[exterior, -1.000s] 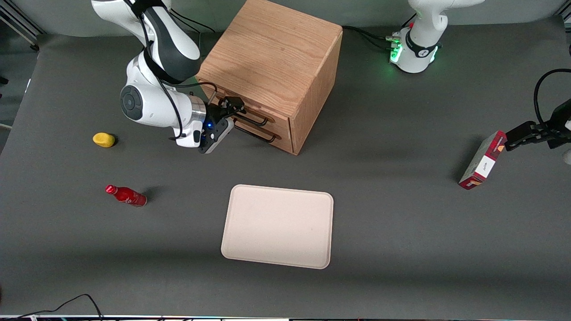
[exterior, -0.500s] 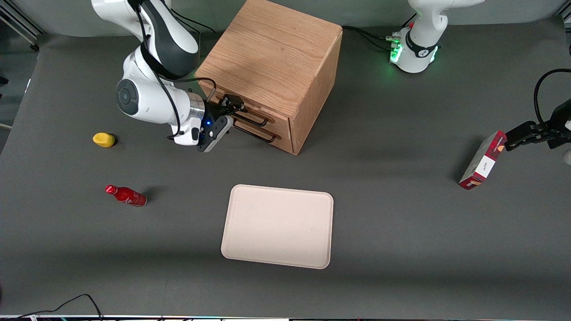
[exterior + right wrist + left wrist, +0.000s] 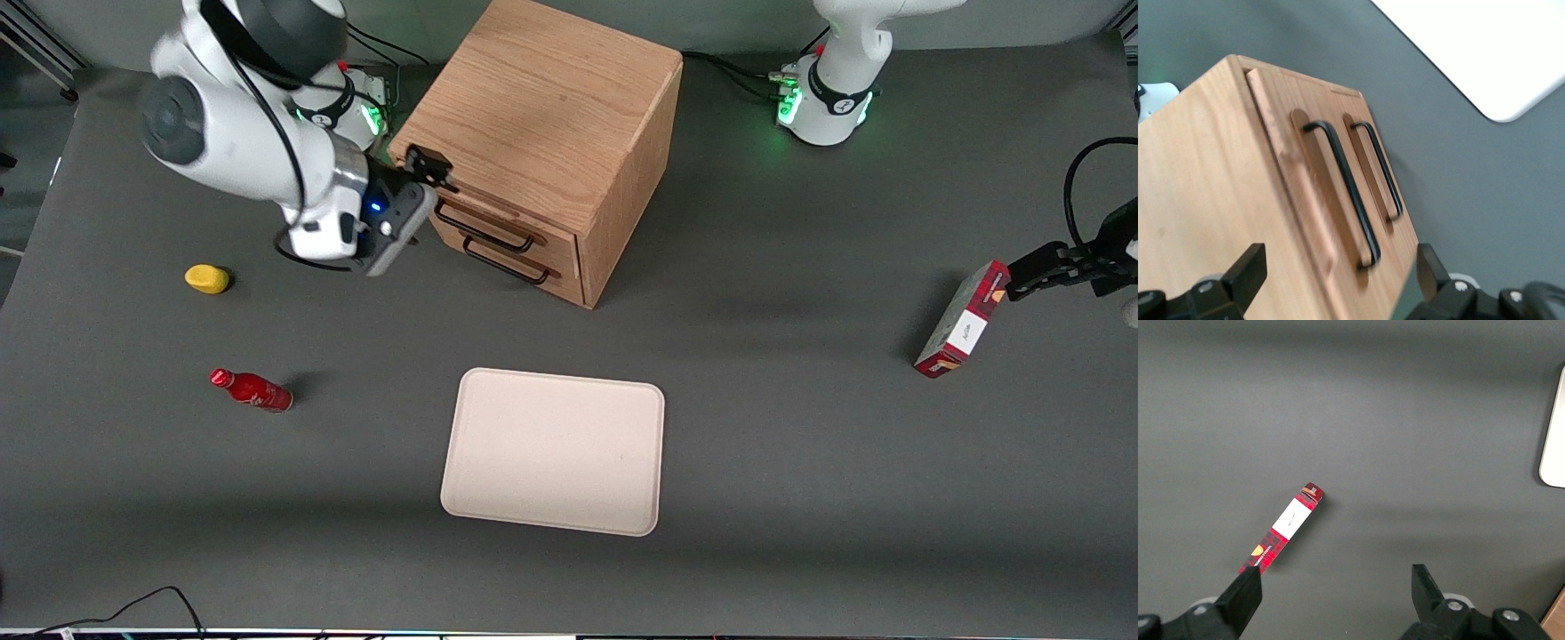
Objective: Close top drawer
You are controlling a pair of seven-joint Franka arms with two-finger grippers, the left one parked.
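i see the gripper (image 3: 425,174) in the upper left of the front frame, raised at the cabinet's (image 3: 542,116) top front edge, fingers spread and holding nothing. the top drawer (image 3: 487,220) sits just below it, apart from the fingers, its front flush with the oak face. wood is light and grained; each drawer front carries a thin black wire handle (image 3: 1343,188). lower centre of the front frame lies a smooth cream tray (image 3: 553,451) with rounded corners on the dark matte table (image 3: 800,444).
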